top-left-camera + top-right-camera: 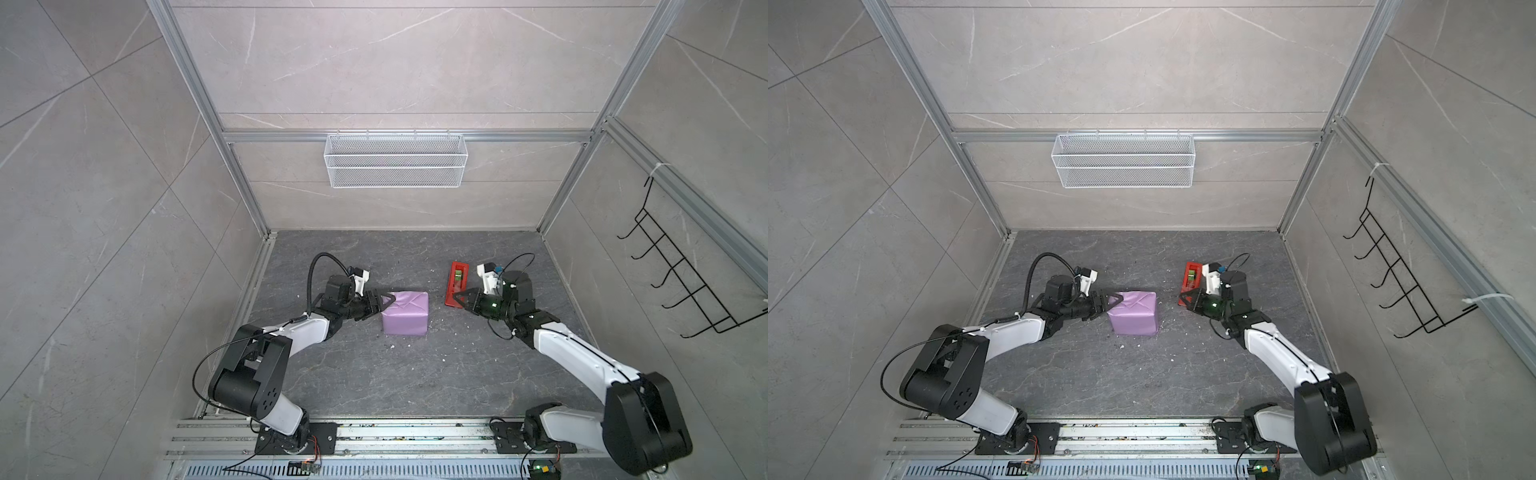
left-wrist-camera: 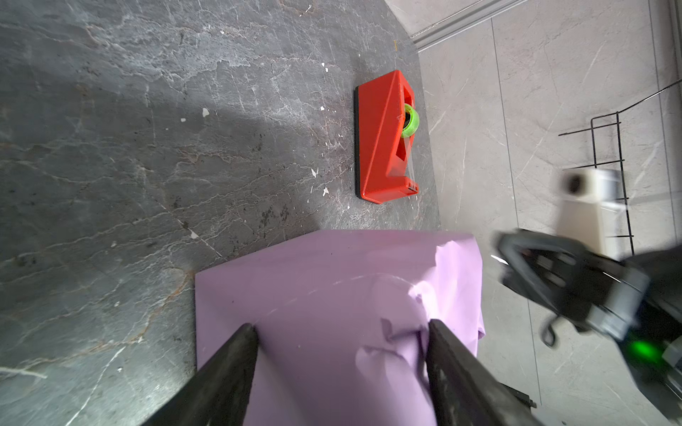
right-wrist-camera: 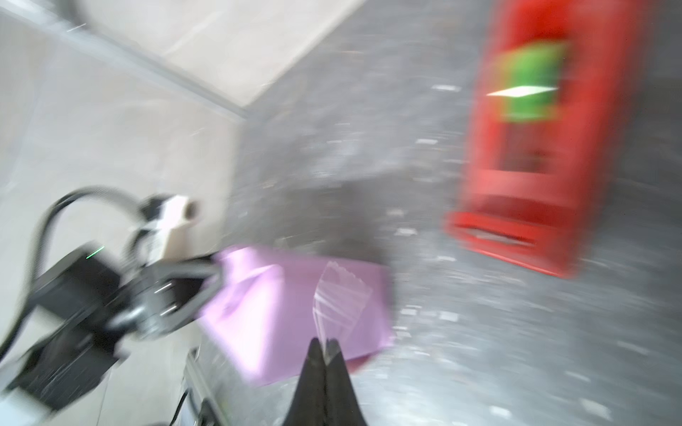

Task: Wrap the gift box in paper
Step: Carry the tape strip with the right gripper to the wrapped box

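Wrapping looks nearly done: the paper hides the gift box at the centre of both top views. The left gripper, jaws wide, rests against its left end fold. The right gripper pinches a clear tape strip beside the red dispenser; sealing remains

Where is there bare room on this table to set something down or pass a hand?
Widest free patch: the table on the robot's side of the paper parcel. Also the strip beyond it, and the narrow gap to the tape dispenser. Crowded: left gripper against the parcel; right gripper, pinching a tape strip, by the dispenser.
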Available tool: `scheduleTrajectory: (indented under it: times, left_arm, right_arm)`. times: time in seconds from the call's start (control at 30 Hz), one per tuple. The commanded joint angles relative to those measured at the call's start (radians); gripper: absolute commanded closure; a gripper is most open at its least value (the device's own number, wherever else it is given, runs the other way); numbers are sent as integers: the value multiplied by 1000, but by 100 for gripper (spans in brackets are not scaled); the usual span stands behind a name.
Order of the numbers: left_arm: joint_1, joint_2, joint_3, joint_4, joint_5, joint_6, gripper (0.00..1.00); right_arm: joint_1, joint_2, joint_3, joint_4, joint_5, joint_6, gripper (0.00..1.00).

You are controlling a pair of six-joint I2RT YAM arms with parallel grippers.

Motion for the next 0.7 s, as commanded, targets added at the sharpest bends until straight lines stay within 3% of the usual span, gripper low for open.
scheduleTrajectory:
  times: [0.0, 0.13, 0.27, 0.67]
  left_arm:
    - [-10, 24, -37, -151, -47, 38, 28]
    - [-11, 19, -38, -157, -51, 41, 28]
    - [-11, 22, -36, -157, -51, 41, 28]
    - [-12, 19, -35, -158, -51, 40, 28]
  right_arm:
    - [137, -4, 22, 71, 109, 33, 100]
    - [294, 71, 76, 153, 186, 14, 100]
    - [386, 162, 129, 199, 218, -29, 100]
    - [426, 299, 165, 267, 209, -85, 100]
